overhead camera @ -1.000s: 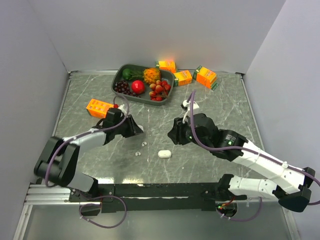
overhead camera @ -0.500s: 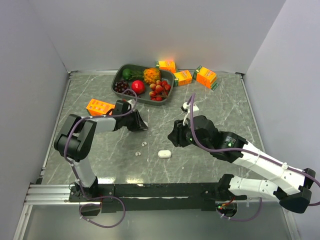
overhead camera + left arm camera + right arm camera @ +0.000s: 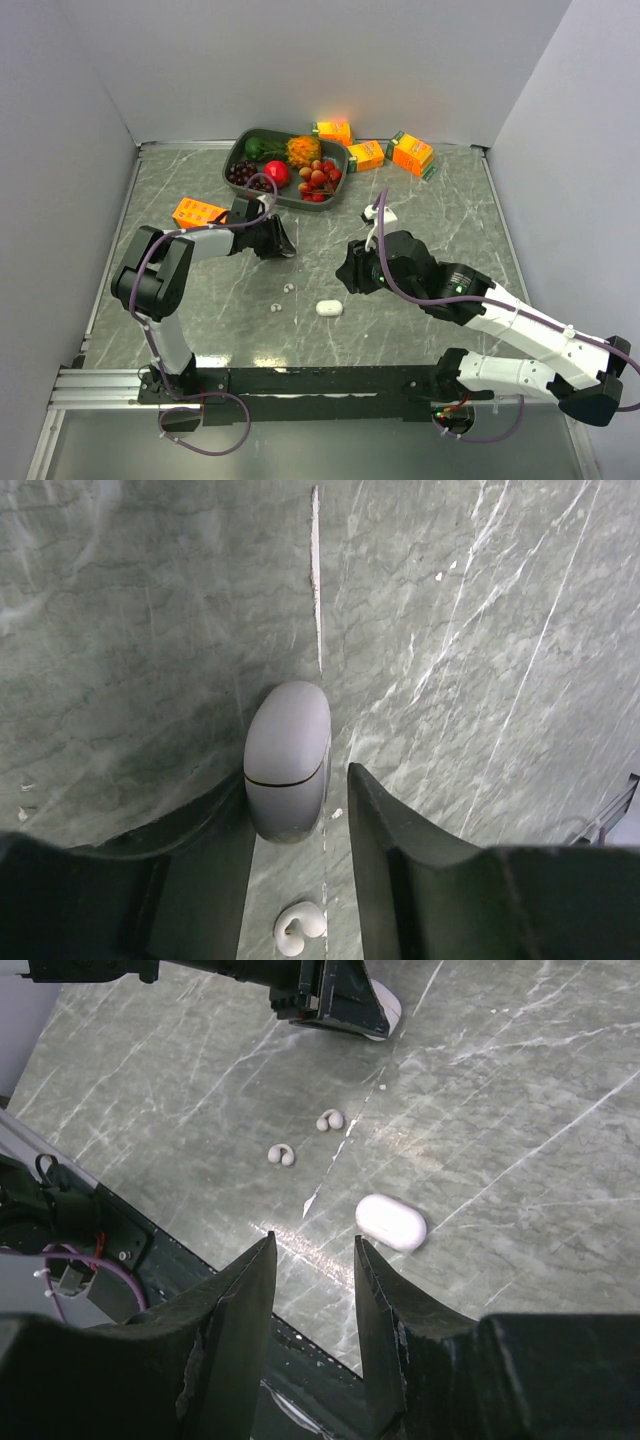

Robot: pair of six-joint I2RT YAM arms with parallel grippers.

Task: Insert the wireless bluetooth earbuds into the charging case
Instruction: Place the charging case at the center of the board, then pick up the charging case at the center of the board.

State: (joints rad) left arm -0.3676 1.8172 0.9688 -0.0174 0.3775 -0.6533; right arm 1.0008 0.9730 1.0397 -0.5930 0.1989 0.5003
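Loosely, left fingers straddle a closed charging case, gap on one side; right fingers hang parted, empty. Earbuds lie on the bench nearby: probably light, slick, so pinch across the bud.

The overhead camera looks down on the whole table; both wrist cameras sit close, sharing one white case

Soft, even overhead light fills the top view, which is sharp throughout. The marble table shows pale glare at lower centre, and one orange carton at the top burns out. The left wrist view is dimmer, with shadow left of the white case. The right wrist view has a central glare streak and a blurred bottom foreground.
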